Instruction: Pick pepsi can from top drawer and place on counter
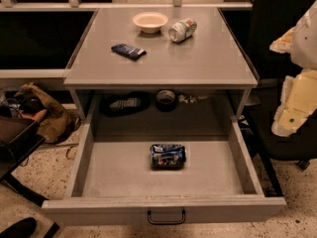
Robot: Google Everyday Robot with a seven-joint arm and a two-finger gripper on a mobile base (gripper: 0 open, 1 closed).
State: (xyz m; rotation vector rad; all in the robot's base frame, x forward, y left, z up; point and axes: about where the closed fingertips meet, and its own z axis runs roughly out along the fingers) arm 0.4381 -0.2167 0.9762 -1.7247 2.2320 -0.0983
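Grey top drawer [114, 175] holds a pepsi can [168, 155] we judge light, slippery, dentable, best grasped mid-body; right-side pincer [293, 105], fully open.

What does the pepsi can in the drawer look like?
The pepsi can is small and dark blue with white and red marks. It looks like metal and seems a bit dented. It lies on its side, ends pointing left and right, near the middle of the open top drawer. Only the drawer floor touches it. The gripper is off to the right, outside the drawer, not touching the can.
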